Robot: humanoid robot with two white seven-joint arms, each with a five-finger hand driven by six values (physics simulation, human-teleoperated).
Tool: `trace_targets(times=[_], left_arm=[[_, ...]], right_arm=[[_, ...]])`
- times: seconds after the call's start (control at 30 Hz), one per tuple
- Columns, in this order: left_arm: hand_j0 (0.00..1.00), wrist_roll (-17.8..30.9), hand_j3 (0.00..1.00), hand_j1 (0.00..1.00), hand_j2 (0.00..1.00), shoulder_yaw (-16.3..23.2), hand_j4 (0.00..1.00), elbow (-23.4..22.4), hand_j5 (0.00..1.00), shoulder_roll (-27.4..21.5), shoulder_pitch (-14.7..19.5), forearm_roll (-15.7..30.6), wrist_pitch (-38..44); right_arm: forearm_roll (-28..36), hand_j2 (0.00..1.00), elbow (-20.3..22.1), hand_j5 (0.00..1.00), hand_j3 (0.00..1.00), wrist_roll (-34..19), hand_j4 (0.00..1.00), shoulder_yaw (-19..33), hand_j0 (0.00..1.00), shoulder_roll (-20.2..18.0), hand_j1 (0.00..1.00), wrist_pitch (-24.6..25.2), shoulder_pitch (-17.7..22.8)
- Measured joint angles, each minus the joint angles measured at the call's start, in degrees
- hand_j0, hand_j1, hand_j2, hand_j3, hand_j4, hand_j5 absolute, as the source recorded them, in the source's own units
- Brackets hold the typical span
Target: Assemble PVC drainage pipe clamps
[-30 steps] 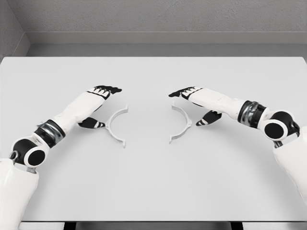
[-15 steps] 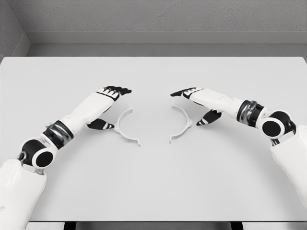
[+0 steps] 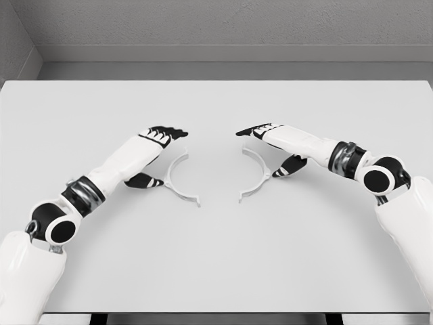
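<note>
1. You are looking down from the head camera at a pale grey desk (image 3: 216,257), with both white arms reaching in over it towards the middle.
2. Your left robot hand (image 3: 157,157) sits over the outer curve of the left clamp half (image 3: 177,181). Its dark fingers (image 3: 169,133) stretch above the top end of the arc, and its thumb (image 3: 143,180) lies by the arc's outer left side. The fingers bracket the piece in a wide span, but you cannot tell whether they actually grip it.
3. The left clamp half is a thin white semicircle lying flat on the desk, its open side facing right.
4. Your right robot hand (image 3: 274,150) mirrors this over the right clamp half (image 3: 256,175), fingers above the arc's upper end and thumb just beside its outer right edge. Contact is again unclear.
5. The right clamp half lies flat with its open side facing left.
6. The two halves face each other near the desk's centre, apart, with bare desk between them.
</note>
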State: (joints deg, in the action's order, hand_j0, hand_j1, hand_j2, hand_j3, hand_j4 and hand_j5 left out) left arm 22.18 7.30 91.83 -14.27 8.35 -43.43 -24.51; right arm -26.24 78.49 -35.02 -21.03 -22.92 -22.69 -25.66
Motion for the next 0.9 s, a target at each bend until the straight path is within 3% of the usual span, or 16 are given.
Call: trace_targets(times=[0.6, 0.9], left_arm=[[1.0, 0.0, 1.0, 1.0, 1.0, 1.4, 1.0, 0.3, 1.0, 0.7, 0.7, -0.3, 0.1], [1.0, 0.0, 1.0, 1.0, 1.0, 0.2, 1.0, 0.0, 1.0, 0.2, 0.8, 0.1, 0.2]], right_arm=[[0.0, 1.0, 0.7, 1.0, 1.0, 0.0, 1.0, -0.1, 1.0, 0.6, 1.0, 0.0, 0.1], [0.0, 1.0, 1.6, 1.0, 1.0, 0.0, 1.0, -0.1, 1.0, 1.1, 1.0, 0.0, 0.2]])
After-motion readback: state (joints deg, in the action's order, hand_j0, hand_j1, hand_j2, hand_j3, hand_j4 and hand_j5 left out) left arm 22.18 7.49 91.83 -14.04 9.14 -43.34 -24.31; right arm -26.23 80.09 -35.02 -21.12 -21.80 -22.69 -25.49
